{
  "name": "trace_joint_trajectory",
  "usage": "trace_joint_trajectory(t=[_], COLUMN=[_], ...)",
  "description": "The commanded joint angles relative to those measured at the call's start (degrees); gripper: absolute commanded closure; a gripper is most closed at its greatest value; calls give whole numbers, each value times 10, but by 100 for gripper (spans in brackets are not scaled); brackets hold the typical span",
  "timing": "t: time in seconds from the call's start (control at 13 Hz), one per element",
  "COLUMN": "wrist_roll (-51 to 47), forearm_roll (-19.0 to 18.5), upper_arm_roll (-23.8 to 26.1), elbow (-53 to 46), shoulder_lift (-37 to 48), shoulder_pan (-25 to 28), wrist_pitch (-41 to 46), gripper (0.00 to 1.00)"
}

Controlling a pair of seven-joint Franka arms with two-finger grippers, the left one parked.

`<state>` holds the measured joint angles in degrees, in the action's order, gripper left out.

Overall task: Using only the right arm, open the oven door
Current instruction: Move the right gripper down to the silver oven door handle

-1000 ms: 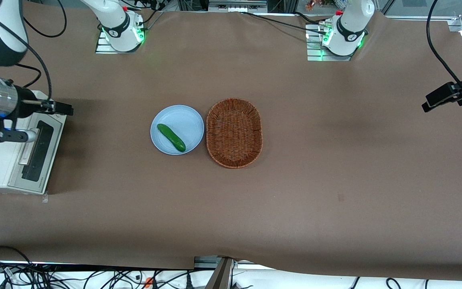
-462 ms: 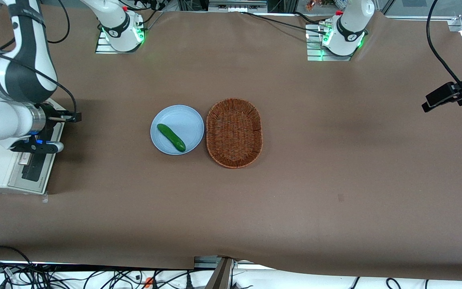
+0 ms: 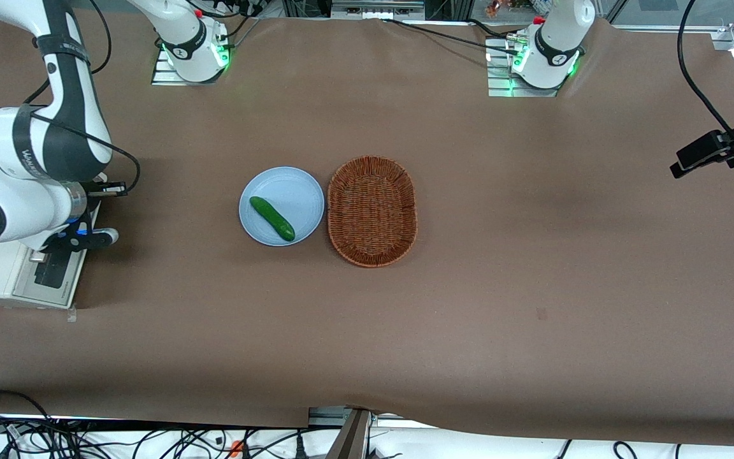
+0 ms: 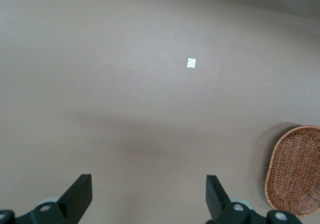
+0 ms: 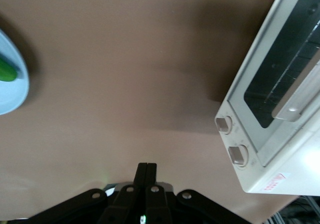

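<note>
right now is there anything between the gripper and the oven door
No. In the right wrist view, only bare brown table lies between the shut gripper and the oven door, which is closed. The blue plate lies off toward the parked arm's end.

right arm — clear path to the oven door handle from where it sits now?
Probably yes. The end effector, fingers shut, hangs in front of the oven door, whose bar handle stands exposed with only bare table between. The fingers would likely need to open first.

High front overview, two wrist close-ups
</note>
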<state>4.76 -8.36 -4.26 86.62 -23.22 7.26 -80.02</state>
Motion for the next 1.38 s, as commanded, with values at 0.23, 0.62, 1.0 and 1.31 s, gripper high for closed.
trace_joint_trajectory(t=[0.23,0.62,1.0,1.31], wrist_roll=[85,188,228,248], forearm_roll=[-104,-173,-245,-275], upper_arm_roll=[-4,-4,-4,-5], elbow=[73,86,87,87], shoulder_lift=[8,-1,-12,-26], shoulder_pan=[-6,-37,-40,-47], wrist_pitch=[-91,-127,-149,-184], gripper=[100,100,100,100])
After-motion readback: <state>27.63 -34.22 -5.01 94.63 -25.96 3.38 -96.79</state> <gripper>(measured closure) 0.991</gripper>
